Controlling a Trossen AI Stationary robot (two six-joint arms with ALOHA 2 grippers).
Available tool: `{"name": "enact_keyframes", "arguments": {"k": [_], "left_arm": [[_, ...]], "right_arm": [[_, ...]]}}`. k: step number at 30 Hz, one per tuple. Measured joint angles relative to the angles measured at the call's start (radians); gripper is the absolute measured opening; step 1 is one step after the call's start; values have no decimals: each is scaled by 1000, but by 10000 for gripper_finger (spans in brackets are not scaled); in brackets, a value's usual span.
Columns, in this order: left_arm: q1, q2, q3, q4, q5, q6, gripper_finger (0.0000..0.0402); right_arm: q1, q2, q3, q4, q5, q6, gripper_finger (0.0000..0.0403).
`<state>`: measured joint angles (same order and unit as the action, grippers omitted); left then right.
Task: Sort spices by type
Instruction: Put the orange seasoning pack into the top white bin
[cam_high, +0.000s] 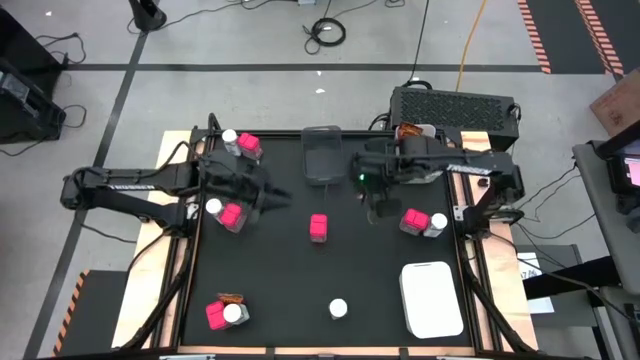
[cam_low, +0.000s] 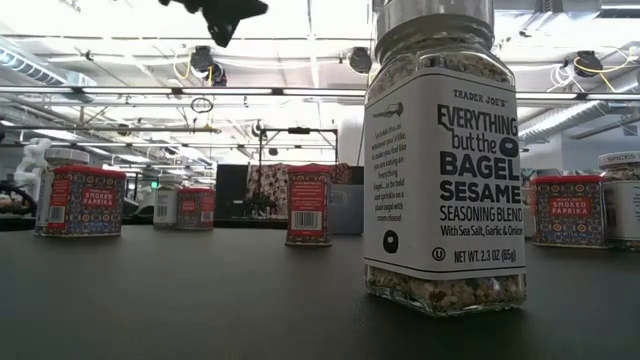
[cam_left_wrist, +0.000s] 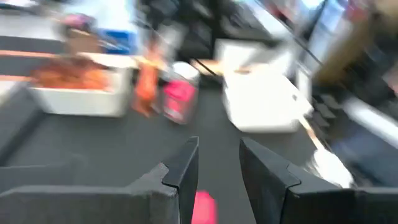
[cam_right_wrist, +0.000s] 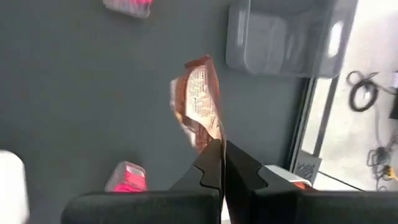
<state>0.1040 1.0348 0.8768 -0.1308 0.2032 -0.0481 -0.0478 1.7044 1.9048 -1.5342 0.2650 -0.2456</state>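
My right gripper (cam_right_wrist: 222, 163) is above the middle of the black table, near the dark grey tray (cam_high: 322, 160), and is shut on an orange-red sachet (cam_right_wrist: 198, 99). My left gripper (cam_left_wrist: 219, 163) stands open over the table's left half with nothing between its fingertips. Pink packs stand at the centre (cam_high: 318, 228), left (cam_high: 232, 215), far left (cam_high: 249, 147), right (cam_high: 412, 221) and near left (cam_high: 215, 315). White-lidded jars stand by them, and one jar (cam_low: 445, 160) stands alone near the front edge. Another sachet (cam_high: 231, 298) lies at the near left. My right gripper pinches one end of the sachet (cam_right_wrist: 213, 135) between its two fingertips. The fingers come from above, pointing steeply down. The sachet hangs past the fingertips, crinkled, clear of the table.
A white bin (cam_high: 432, 298) sits at the near right. The left wrist view shows another white bin (cam_left_wrist: 78, 99) holding orange sachets. The dark grey tray stands at the far middle. Open black surface lies around the centre pack.
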Motion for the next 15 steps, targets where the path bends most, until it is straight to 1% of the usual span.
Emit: {"name": "enact_keyframes", "arguments": {"k": [2,5,7,9,11,15], "left_arm": [[35,0,0,60,-75,-58,119],[88,0,0,115,-168,-172,119],[114,0,0,124,-198,-259,119],[132,0,0,123,-198,-316,119],[139,0,0,123,-198,-336,119],[143,0,0,123,-207,-332,119]], "right_arm": [[-53,-36,-82,47,-5,-19,0],[-130,-93,-214,164,-15,-16,0],[-173,-130,-304,242,-52,-1,0],[-202,-156,-383,325,-104,40,0],[-219,-165,-442,372,-135,125,0],[-231,-163,-497,368,-134,403,0]]}}
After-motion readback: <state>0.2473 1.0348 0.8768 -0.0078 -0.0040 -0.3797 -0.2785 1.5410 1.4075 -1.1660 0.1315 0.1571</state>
